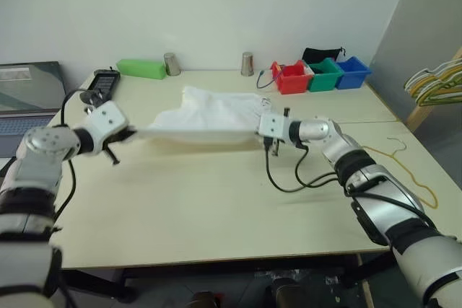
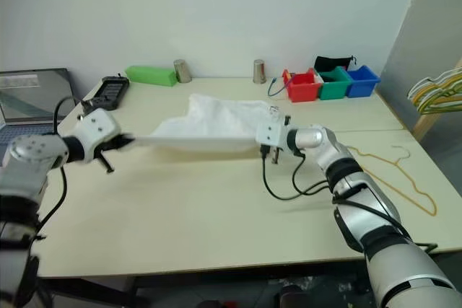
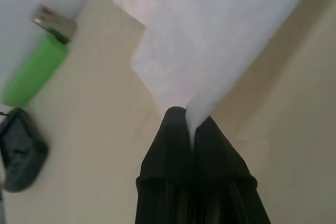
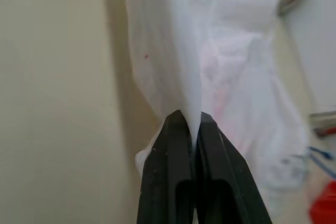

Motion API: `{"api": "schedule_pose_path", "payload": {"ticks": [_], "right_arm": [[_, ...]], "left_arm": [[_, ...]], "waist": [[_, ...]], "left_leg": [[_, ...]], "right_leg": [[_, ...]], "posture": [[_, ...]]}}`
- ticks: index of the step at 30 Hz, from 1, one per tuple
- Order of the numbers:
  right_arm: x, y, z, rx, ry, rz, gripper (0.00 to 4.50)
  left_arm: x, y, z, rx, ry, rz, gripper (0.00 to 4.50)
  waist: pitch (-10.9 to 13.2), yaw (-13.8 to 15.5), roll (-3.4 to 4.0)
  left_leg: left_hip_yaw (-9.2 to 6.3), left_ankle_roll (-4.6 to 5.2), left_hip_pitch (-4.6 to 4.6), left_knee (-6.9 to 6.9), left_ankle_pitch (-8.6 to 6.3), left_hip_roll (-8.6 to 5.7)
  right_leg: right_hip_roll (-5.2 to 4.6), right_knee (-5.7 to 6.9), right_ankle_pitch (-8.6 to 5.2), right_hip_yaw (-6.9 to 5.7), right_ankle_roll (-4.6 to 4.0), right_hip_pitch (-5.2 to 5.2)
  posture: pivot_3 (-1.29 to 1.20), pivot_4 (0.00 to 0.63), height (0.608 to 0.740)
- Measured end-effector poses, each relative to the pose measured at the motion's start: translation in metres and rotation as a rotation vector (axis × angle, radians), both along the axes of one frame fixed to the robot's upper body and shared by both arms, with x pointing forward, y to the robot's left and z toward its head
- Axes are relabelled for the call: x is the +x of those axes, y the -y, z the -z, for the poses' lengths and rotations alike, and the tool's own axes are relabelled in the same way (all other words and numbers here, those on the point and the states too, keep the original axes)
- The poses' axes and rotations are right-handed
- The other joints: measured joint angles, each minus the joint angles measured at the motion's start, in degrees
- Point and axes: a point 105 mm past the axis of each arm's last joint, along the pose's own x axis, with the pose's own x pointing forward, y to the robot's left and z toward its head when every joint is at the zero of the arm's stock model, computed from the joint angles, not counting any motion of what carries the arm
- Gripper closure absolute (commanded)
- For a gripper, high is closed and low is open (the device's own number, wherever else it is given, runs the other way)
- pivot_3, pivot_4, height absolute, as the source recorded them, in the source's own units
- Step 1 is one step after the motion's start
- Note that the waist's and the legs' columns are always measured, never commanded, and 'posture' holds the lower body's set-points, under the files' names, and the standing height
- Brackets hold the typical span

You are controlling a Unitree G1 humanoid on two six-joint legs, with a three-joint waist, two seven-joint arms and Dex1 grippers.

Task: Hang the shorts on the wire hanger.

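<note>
Shorts (image 1: 209,119) hang stretched between the two grippers, just above the table (image 1: 216,207). The left gripper (image 1: 128,133) pinches one end of the cloth, and the right gripper (image 1: 261,135) pinches the other end. In both wrist views the black fingers (image 3: 176,129) are pressed together with a thin bit of white cloth caught between them. The arms are held apart, so the front edge is pulled into a tight, straight line. I think this is to open the shorts out flat, so they are easy to lay over a bar. The back part of the cloth sags and rests on the table.

The wire hanger (image 1: 404,164) lies flat on the table by the robot's right arm, well apart from the shorts. Nothing holds it yet, so the hanging part looks not yet done. One gripper may need to let go to pick it up.
</note>
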Motion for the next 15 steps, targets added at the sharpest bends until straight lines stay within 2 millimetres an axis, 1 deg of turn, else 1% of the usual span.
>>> {"api": "schedule_pose_path", "payload": {"ticks": [1, 2, 3, 4, 5, 6, 8, 12, 14, 15], "right_arm": [[-0.010, 0.006, 0.011, -0.031, -0.043, -0.023, 4.50], [-0.018, 0.010, 0.019, -0.051, -0.078, -0.037, 4.50], [-0.029, 0.015, 0.035, -0.083, -0.143, -0.047, 4.50], [-0.035, 0.013, 0.038, -0.089, -0.155, -0.061, 4.50], [-0.040, 0.015, 0.039, -0.099, -0.155, -0.073, 4.50], [-0.044, 0.018, 0.038, -0.118, -0.158, -0.079, 4.50], [-0.053, 0.024, 0.035, -0.151, -0.179, -0.099, 4.50], [-0.080, 0.031, 0.032, -0.181, -0.273, -0.161, 4.50], [-0.099, 0.038, 0.027, -0.205, -0.324, -0.212, 4.50], [-0.112, 0.047, 0.025, -0.236, -0.367, -0.243, 4.50]], "left_arm": [[-0.018, 0.003, 0.011, 0.009, -0.085, 0.042, 4.49], [-0.031, 0.009, 0.019, 0.005, -0.154, 0.083, 4.49], [-0.048, 0.018, 0.032, -0.017, -0.242, 0.129, 4.49], [-0.058, 0.022, 0.036, -0.015, -0.288, 0.155, 4.49], [-0.075, 0.027, 0.042, -0.014, -0.365, 0.191, 4.49], [-0.084, 0.032, 0.043, -0.011, -0.405, 0.217, 4.49], [-0.096, 0.042, 0.041, -0.015, -0.445, 0.262, 4.49], [-0.114, 0.052, 0.037, -0.026, -0.510, 0.304, 4.49], [-0.129, 0.058, 0.035, -0.032, -0.574, 0.348, 4.49], [-0.141, 0.064, 0.033, -0.045, -0.629, 0.386, 4.49]], "waist": [[0.00, 0.24, 0.00], [0.01, 0.46, 0.02], [0.08, 0.93, 0.08], [0.09, 0.97, 0.07], [0.09, 1.09, 0.09], [0.11, 1.32, 0.13], [0.10, 2.10, 0.12], [0.10, 2.93, 0.12], [0.09, 3.36, 0.10], [0.10, 3.63, 0.11]], "left_leg": [[-0.03, 0.07, 0.04, 0.00, -0.07, 0.03], [-0.01, 0.15, 0.14, -0.01, -0.13, 0.03], [0.00, 0.17, 0.13, 0.05, -0.14, 0.00], [-0.06, 0.17, 0.10, 0.05, -0.14, 0.08], [-0.04, 0.18, 0.19, 0.06, -0.15, 0.08], [-0.03, 0.18, 0.25, 0.06, -0.15, 0.08], [-0.01, 0.18, 0.36, 0.04, -0.15, 0.11], [0.11, 0.23, 0.48, 0.04, -0.18, 0.11], [0.15, 0.31, 0.42, 0.05, -0.23, 0.13], [0.24, 0.39, 0.42, 0.05, -0.28, 0.13]], "right_leg": [[0.00, -0.01, -0.10, -0.01, -0.01, 0.08], [0.00, -0.02, -0.14, 0.00, -0.03, 0.14], [-0.01, 0.06, -0.18, -0.05, -0.09, 0.13], [0.05, 0.03, -0.17, -0.06, -0.10, 0.11], [0.09, 0.07, -0.21, -0.06, -0.15, 0.19], [0.09, 0.07, -0.23, -0.06, -0.16, 0.22], [0.15, 0.04, -0.44, -0.08, -0.02, 0.32], [0.16, 0.03, -0.53, -0.03, -0.11, 0.44], [0.16, -0.05, -0.54, -0.02, -0.13, 0.40], [0.14, -0.06, -0.59, 0.04, -0.09, 0.40]], "posture": [[0.09, 0.029, 0.740], [0.09, 0.029, 0.740], [0.09, 0.029, 0.740], [0.08, 0.030, 0.740], [0.08, 0.030, 0.740], [0.08, 0.030, 0.740], [0.07, 0.029, 0.740], [0.06, 0.027, 0.740], [0.05, 0.026, 0.740], [0.05, 0.026, 0.740]]}}
